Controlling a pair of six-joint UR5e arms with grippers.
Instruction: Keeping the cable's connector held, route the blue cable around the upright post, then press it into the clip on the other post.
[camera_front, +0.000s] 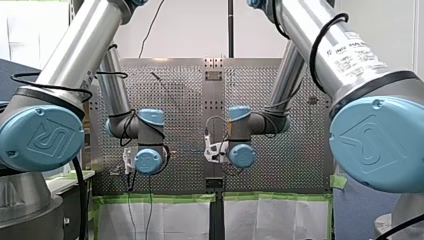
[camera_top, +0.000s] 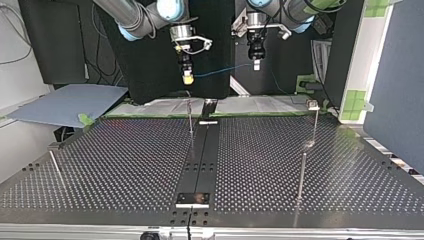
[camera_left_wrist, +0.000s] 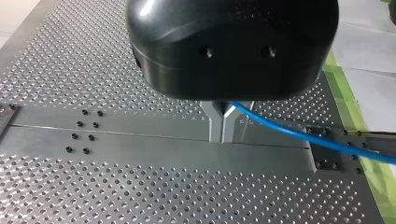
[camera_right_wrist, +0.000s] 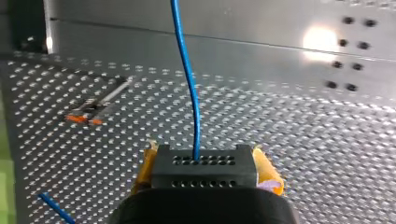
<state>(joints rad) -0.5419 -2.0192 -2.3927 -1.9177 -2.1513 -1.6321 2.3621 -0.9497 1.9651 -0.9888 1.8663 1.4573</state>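
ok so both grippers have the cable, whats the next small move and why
Probably lower both arms toward the upright post: the blue cable spans between my right gripper, shut on the connector, and my left gripper, shut on the cable, both well above the table, and it touches no post yet.

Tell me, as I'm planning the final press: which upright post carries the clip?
The post at the top view's right, with a small clip at its tip; the middle post is a thin rod with a small orange-tipped fork at its tip.
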